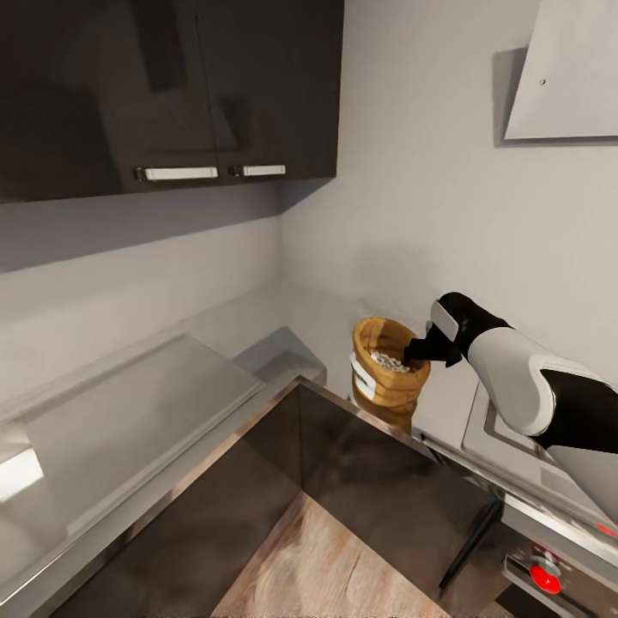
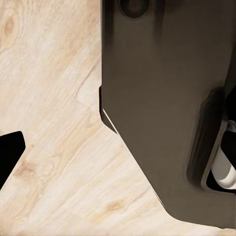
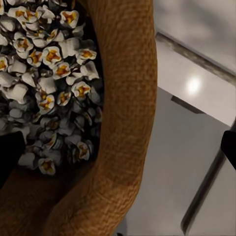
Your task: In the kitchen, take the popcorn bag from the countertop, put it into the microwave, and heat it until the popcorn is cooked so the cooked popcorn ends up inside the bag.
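The popcorn bag [image 1: 384,386], a tan-brown sack with a rolled rim and a white label band, stands upright on the grey countertop [image 1: 322,313] close to the corner of the walls. Pale popcorn [image 1: 390,361] is heaped inside it. My right gripper [image 1: 418,350] is open at the bag's near-right rim. In the right wrist view the woven rim [image 3: 125,73] passes between the two dark fingers, one over the popcorn [image 3: 44,78] and one outside the bag. My left gripper [image 2: 10,152] hangs low over the wooden floor, open and holding nothing. The microwave is out of view.
Dark glossy wall cabinets [image 1: 172,86] hang above the counter's left run. A pale range hood [image 1: 566,77] sits at the upper right. A steel hob [image 1: 481,425] and an oven front with a red knob [image 1: 545,578] lie to the bag's right. Dark base cabinets [image 1: 360,489] stand below.
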`<state>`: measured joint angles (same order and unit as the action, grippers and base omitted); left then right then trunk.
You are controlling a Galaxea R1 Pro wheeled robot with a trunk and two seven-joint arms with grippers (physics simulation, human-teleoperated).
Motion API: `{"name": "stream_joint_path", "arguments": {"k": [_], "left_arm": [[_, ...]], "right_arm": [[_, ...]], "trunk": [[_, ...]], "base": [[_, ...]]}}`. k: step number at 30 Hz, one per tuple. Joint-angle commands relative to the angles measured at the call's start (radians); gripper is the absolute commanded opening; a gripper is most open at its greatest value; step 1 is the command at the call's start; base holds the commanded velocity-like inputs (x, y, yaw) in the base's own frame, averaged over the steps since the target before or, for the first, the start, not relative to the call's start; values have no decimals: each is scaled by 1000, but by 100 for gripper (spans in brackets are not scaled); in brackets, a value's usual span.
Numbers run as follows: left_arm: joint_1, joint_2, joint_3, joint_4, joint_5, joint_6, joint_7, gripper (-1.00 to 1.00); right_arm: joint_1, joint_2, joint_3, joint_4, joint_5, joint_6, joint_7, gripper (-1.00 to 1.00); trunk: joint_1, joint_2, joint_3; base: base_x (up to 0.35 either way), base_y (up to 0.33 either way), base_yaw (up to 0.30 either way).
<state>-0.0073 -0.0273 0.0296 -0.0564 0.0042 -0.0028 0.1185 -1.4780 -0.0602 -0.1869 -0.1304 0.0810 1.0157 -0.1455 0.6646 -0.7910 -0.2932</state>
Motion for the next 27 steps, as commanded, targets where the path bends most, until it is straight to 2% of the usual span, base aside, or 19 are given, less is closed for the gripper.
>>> {"name": "stream_joint_path", "arguments": {"k": [1,22,23,27], "left_arm": [[0,0,3,0,0,0,3,100],[0,0,3,0,0,0,3,100],[0,0,3,0,0,0,3,100],[0,0,3,0,0,0,3,100]], "right_arm": [[-1,0,-8,0,8,4,-1,100],[-1,0,-8,3,8,4,0,100],[-1,0,-8,3,8,4,-1,-100],[-1,0,-8,3,8,4,-1,-100]], "trunk": [[0,-1,-3],[0,-1,-32],[0,-1,-32],[0,-1,-32]], "base": [[0,0,0],[0,0,0],[0,0,0],[0,0,0]]}}
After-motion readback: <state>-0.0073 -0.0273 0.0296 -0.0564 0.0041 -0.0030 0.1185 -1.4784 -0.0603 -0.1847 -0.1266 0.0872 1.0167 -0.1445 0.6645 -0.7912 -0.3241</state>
